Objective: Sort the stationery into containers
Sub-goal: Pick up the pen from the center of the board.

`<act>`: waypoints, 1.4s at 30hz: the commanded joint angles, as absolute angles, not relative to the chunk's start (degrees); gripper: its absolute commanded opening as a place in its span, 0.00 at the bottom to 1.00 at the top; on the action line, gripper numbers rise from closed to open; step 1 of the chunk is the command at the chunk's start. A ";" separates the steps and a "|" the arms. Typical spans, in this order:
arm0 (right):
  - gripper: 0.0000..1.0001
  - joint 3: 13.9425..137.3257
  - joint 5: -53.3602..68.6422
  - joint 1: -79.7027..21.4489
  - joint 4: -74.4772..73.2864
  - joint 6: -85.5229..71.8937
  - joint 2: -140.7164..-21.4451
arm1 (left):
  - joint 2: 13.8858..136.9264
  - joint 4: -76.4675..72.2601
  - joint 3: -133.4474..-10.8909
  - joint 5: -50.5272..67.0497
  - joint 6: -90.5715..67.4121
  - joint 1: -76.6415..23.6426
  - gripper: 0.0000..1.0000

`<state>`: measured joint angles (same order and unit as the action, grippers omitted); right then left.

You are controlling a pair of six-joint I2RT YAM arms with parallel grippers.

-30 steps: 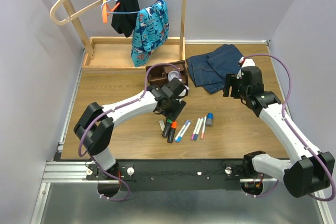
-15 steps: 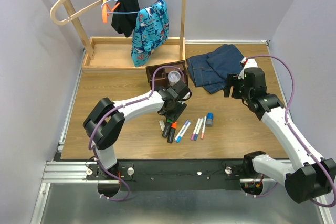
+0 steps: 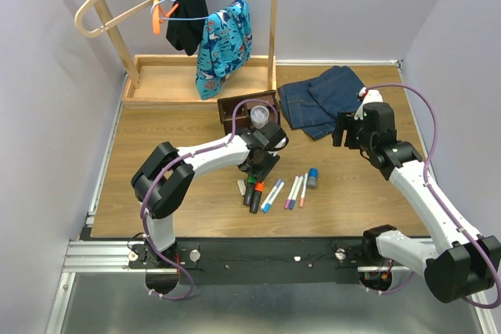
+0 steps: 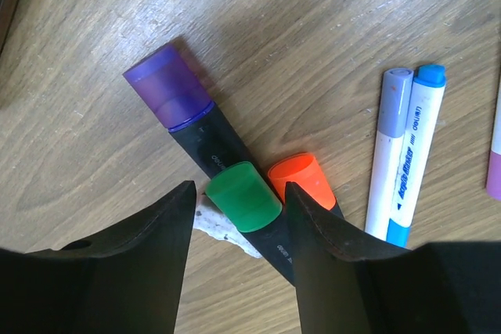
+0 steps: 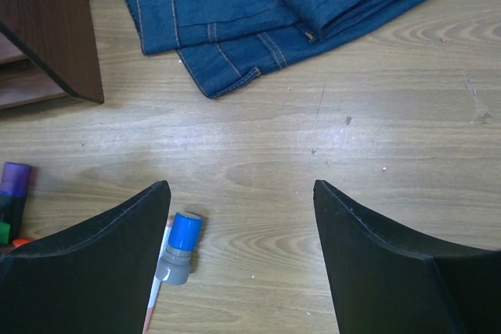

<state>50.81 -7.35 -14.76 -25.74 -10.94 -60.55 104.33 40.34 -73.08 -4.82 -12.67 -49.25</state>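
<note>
My left gripper (image 4: 239, 187) is open and low over a cluster of thick markers, one jaw on each side of the green-capped marker (image 4: 243, 195). A purple-capped marker (image 4: 168, 87) and an orange-capped marker (image 4: 301, 181) lie against it. A small white eraser (image 4: 223, 228) lies under the green one. Two thin white pens (image 4: 407, 162) lie to the right. The dark brown organiser (image 3: 249, 111) holds the clear tub (image 3: 261, 116). My right gripper (image 5: 243, 193) is open and empty above the table, with the blue-capped grey bottle (image 5: 180, 246) by its left finger.
Folded blue jeans (image 3: 325, 99) lie at the back right beside the organiser. A pale wooden tray with tall posts (image 3: 168, 80) and hanging clothes stands at the back. More thin pens (image 3: 293, 191) lie between the markers and the bottle (image 3: 312, 177).
My left gripper has moved straight down onto the marker cluster. The clear tub now shows in the organiser. The right arm has hardly moved.
</note>
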 commanded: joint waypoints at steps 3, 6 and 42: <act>0.81 49.66 -6.42 -14.15 -25.05 -11.69 -58.97 | 104.94 39.55 -73.04 -2.20 -12.48 -49.48 0.54; 0.81 49.57 -6.33 -13.89 -25.14 -11.69 -58.89 | 104.94 39.64 -72.43 -2.20 -12.66 -49.48 0.53; 0.81 51.59 -6.59 -13.62 -26.81 -9.85 -60.99 | 87.11 45.35 -77.59 -1.31 -5.20 -49.13 0.26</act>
<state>49.34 -6.46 -14.13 -25.80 -10.90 -59.75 92.23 43.83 -72.58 -1.89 -8.29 -49.23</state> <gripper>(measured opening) 0.812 0.384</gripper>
